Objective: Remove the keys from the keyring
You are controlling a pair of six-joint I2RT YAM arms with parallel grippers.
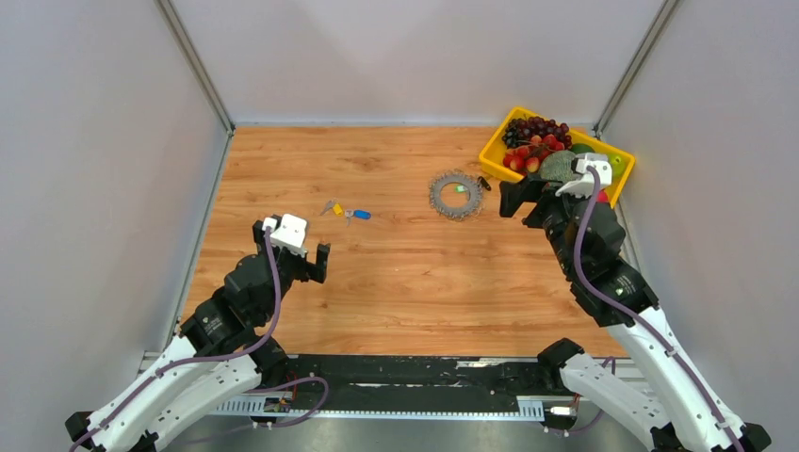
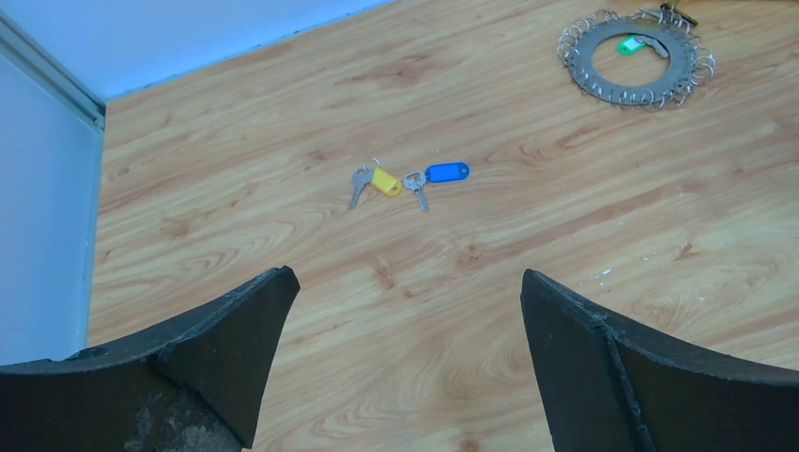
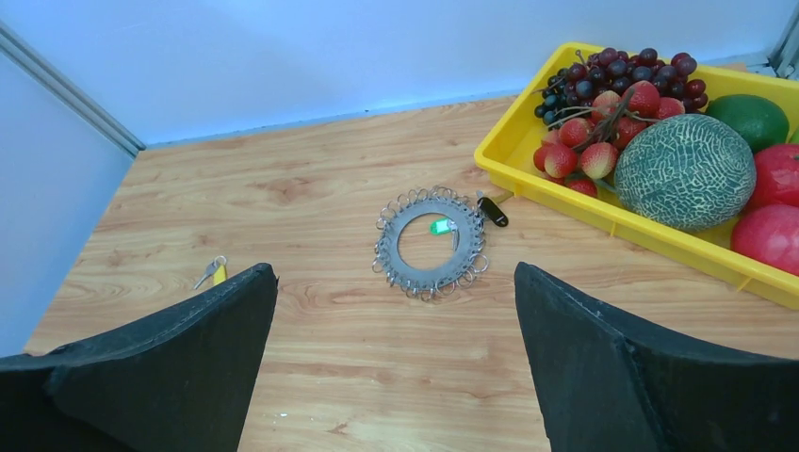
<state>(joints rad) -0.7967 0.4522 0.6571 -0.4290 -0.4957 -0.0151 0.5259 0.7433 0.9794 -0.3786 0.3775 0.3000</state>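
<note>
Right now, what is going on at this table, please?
Two robot arms are set to take keys off a keyring, but neither holds anything at this moment. The left gripper and the right gripper are both open above the wooden table. The keyring, strung with small silver rings and a green tag, lies flat beside the yellow fruit tray, in front of the right gripper. A yellow-tagged key and a blue-tagged key lie loose, apart from it, ahead of the left gripper.

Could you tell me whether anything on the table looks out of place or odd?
Nothing looks spilled or damaged. A yellow-tagged key and a blue-tagged key lie loose on the table, apart from the keyring, whose green tag sits inside the ring.
</note>
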